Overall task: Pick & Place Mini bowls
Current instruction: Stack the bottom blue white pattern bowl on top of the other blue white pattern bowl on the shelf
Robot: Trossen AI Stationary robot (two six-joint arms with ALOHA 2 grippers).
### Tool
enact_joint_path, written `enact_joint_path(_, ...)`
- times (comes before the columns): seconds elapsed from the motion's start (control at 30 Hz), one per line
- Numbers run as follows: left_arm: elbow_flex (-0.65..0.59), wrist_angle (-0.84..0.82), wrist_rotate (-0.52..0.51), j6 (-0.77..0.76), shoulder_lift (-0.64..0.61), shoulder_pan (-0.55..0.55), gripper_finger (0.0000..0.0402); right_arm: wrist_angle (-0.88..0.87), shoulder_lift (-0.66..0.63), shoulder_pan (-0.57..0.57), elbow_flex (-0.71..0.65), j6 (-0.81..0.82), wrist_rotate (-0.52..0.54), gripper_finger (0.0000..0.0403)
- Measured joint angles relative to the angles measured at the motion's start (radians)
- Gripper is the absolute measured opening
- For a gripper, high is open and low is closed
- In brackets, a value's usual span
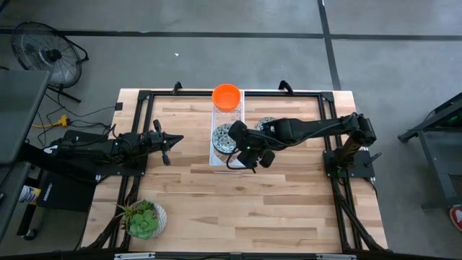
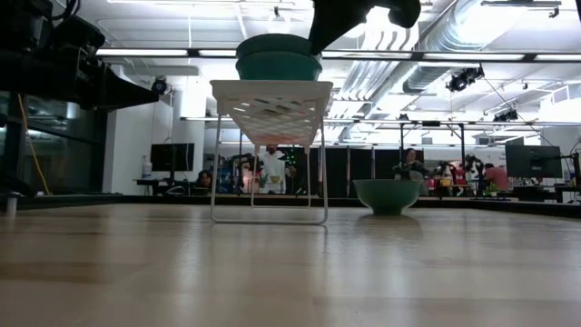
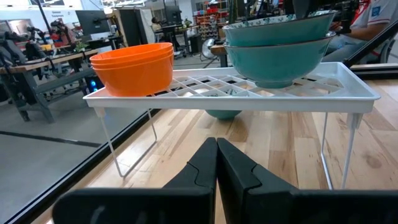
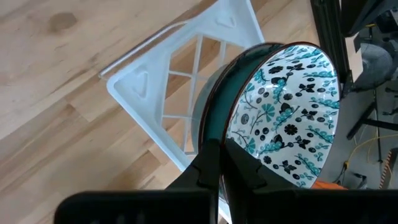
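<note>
A white wire rack [image 1: 228, 155] stands mid-table. On its far end sits a stack of plain orange bowls [image 1: 227, 96] [image 3: 132, 65]. On its near half two blue-green patterned bowls are nested [image 3: 278, 45] [image 2: 278, 56]. A third patterned bowl [image 1: 266, 126] [image 2: 388, 195] stands on the table right of the rack. My right gripper [image 1: 235, 141] [image 4: 221, 165] is shut on the upper nested bowl [image 4: 283, 112]. My left gripper [image 1: 173, 139] [image 3: 216, 163] is shut, hovering left of the rack, touching nothing. My right gripper has the upper patterned bowl by its rim [image 4: 214, 127], one finger inside the bowl and one outside. The fingers come slanting down from the table's right. The bowl sits nested in the lower patterned bowl [image 3: 280, 62] on the rack.
A round pot with a green plant [image 1: 144, 219] stands at the table's near left corner. Black frame rails [image 1: 326, 155] run along the table's sides. Bare wood lies near of the rack. Beyond the far edge are workbenches and people.
</note>
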Motion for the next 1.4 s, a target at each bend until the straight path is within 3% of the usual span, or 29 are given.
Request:
enact_joint_path(1.0,0.000,0.000,0.000,0.000,0.000,0.000,0.0001,0.012,0.001,-0.032,0.000,0.021,-0.076,0.0004)
enact_joint_path(1.4,0.000,0.000,0.000,0.000,0.000,0.000,0.0001,0.016,0.001,-0.032,0.001,0.022,-0.069,0.0052)
